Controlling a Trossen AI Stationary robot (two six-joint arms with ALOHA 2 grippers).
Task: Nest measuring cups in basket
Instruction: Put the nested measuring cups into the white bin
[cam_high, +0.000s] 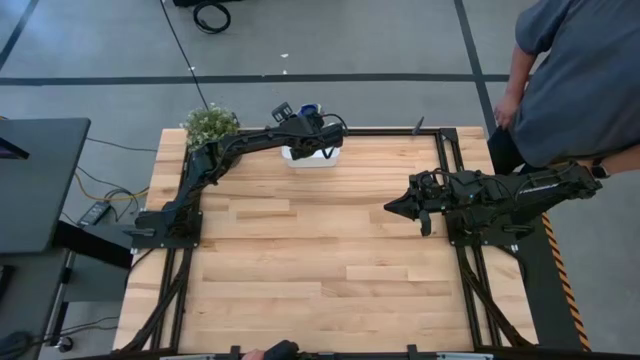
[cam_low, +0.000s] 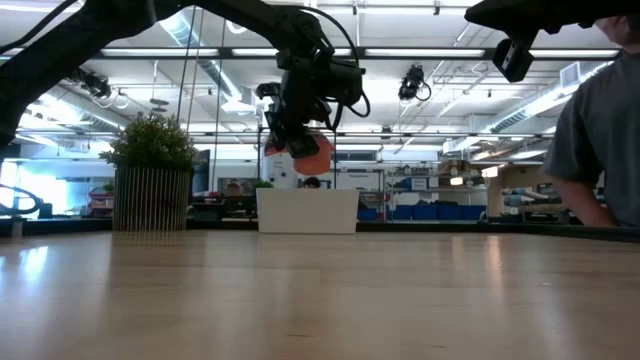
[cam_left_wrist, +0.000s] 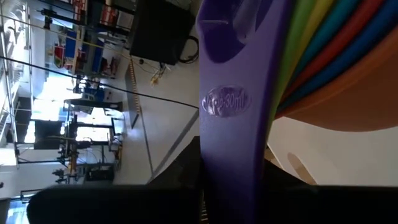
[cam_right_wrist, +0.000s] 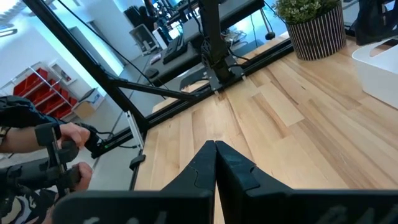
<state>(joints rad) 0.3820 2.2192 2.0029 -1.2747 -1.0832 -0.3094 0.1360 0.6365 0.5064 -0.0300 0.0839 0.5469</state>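
Observation:
My left gripper reaches over the table's far edge and is shut on a nested stack of measuring cups. The stack's orange outer bowl hangs just above the white basket. In the left wrist view a purple-blue handle runs out from between my fingers, with green, yellow, blue, red and orange bowls stacked beside it and the basket's white inside beyond. The basket rests on its bottom at the far middle of the table. My right gripper waits shut above the table's right side. My left gripper holds the nested stack by its handles, the purple-blue handle running out between the two fingers and along them. It comes slanting downward from the table's left side. The stack hangs clear of the table, its orange bowl lowest, above the basket.
A potted green plant stands at the far left corner, close to the left arm. A person stands at the table's far right; hands on a control handle show beyond the left edge in the right wrist view. The bare wooden tabletop stretches toward the near edge.

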